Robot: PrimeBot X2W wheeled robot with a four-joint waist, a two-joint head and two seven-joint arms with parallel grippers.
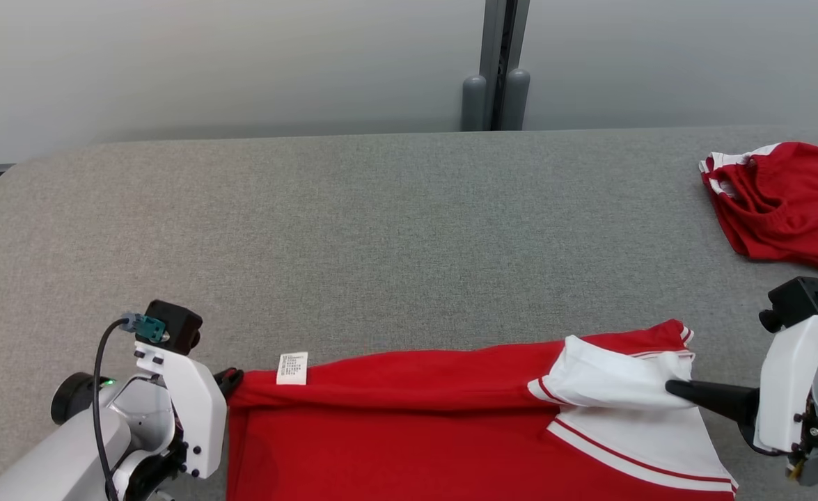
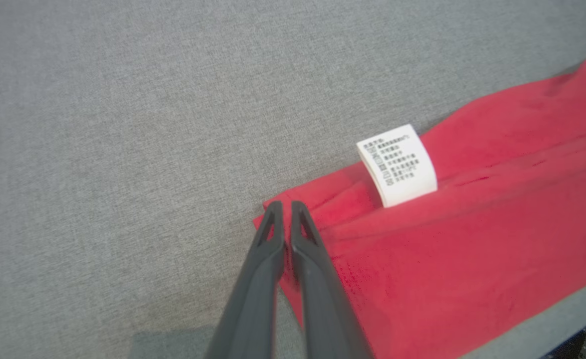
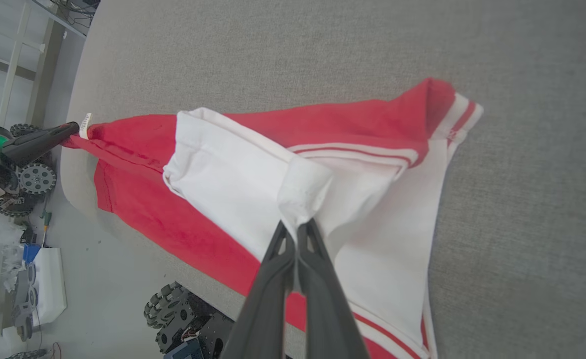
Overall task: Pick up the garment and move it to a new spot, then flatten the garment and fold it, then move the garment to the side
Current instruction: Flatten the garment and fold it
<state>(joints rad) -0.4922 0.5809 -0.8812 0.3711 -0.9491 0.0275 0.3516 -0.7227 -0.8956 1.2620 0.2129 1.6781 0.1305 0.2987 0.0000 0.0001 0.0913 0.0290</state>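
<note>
Left gripper [image 2: 283, 208] clamps the red jersey [image 1: 409, 417] at its 9 o'clock corner, right gripper [image 3: 295, 228] its white sleeve [image 1: 603, 379] at 3 o'clock; draw apart evenly, low

The far left and middle of the grey fabric table [image 1: 353, 229] are open for passing, while a crumpled red-and-white cloth heap [image 1: 784, 202] occupies the far right and the stretched red garment [image 1: 415, 417] the near edge.

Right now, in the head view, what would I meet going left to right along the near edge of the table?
Left gripper → white care label → garment's red middle → white sleeve → right gripper.
</note>
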